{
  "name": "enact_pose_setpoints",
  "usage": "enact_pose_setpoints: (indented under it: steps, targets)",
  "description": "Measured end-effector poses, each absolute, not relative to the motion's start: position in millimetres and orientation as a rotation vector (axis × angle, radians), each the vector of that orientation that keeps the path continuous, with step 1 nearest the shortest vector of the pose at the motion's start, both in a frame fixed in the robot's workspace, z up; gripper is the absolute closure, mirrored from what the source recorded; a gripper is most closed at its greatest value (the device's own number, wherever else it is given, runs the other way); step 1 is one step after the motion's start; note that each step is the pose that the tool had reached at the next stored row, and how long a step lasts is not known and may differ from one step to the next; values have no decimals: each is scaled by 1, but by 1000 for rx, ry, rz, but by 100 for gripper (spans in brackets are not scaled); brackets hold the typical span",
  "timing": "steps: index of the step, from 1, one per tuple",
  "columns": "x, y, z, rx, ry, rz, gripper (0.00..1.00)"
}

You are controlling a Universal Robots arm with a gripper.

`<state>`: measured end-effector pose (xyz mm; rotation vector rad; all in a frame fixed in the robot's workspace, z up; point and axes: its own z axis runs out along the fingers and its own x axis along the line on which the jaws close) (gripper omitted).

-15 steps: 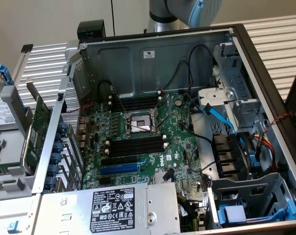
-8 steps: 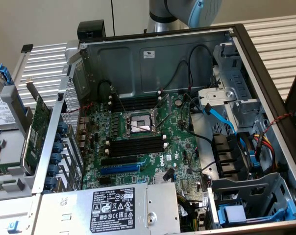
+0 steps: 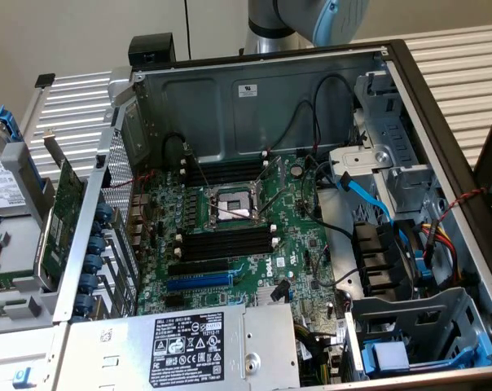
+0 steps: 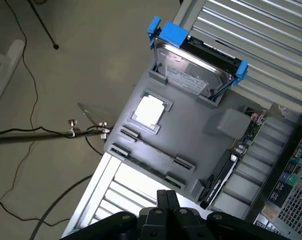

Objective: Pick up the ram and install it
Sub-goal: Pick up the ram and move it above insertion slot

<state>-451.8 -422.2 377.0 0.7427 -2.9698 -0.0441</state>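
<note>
Over parts tray (image 4: 201, 117), at chassis (image 3: 230, 98) nine o'clock in exterior view: gripper (image 4: 166, 199) pinched together, empty, near ram (image 4: 147, 166). Best grip: jaws square across thin faces.

Arm (image 3: 307, 20) cut off at exterior view's top edge; hard drive (image 3: 0, 179) cropped at its left edge. Jaws' base cut by wrist-view edge.

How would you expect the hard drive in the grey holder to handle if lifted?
The hard drive has a metal case, so it is probably rigid and heavy for its size. Its smooth face may be slippery. It stands on edge in the holder, so a push might tip it.
</note>
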Motion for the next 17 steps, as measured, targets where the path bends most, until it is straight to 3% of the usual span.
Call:
enact_pose_setpoints:
  steps: [8,17]
  targets:
    - [-452,-422,377,949,-2947,-21,89]
    - [-452,-422,376,1187,-2863,-28,89]
